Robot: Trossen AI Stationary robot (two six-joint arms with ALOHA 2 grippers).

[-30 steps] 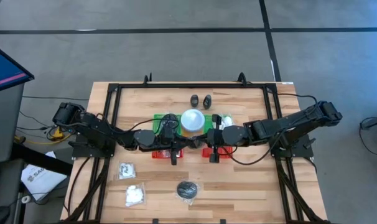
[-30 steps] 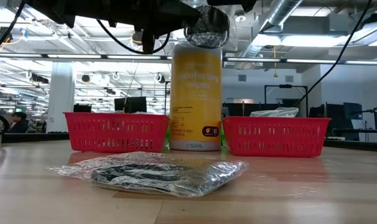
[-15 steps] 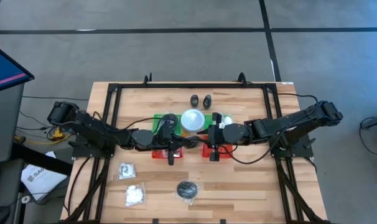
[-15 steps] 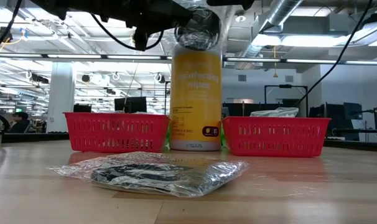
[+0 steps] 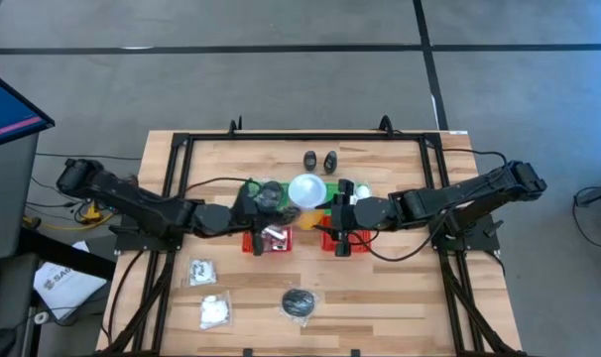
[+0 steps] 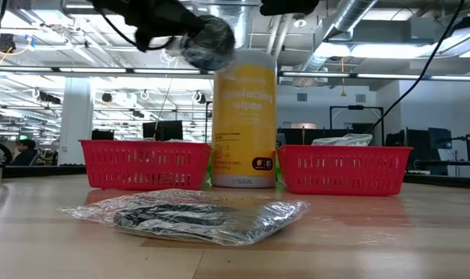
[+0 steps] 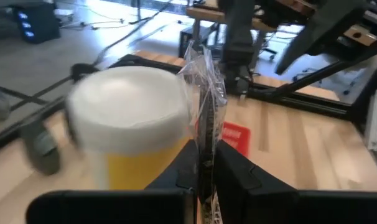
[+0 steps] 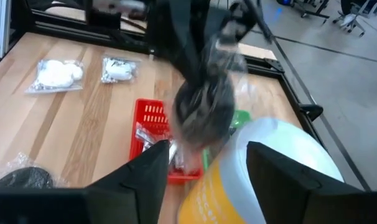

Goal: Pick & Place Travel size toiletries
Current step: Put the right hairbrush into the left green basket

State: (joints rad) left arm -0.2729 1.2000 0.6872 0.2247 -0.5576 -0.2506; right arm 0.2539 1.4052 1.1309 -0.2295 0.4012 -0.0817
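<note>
- Toiletries: partly sorted, several still loose on the counter [image 5: 400, 297].
- Left tool [image 5: 260, 195] is clamped on a clear-wrapped dark pad [image 6: 207, 39], held in the air beside the yellow wipes canister [image 5: 306, 190], roughly over the green tray [image 5: 247, 188]. Left wrist view shows the wrapper [image 7: 205, 106] pinched edge-on between the fingers.
- Left red tray [image 5: 249, 241] already has a silvery packet [image 5: 275, 235] in it; the right red tray [image 6: 343, 170] shows something white-wrapped poking above its rim.
- Left to do, by my read: two white lumpy packets [image 5: 213, 311] and another wrapped dark pad [image 5: 300, 302] at the counter's near side, plus two tiny black bottles [image 5: 320, 160] at the far side.
- Right tool [image 5: 337, 234] hangs over the right red tray, fingers apart, carrying nothing.
</note>
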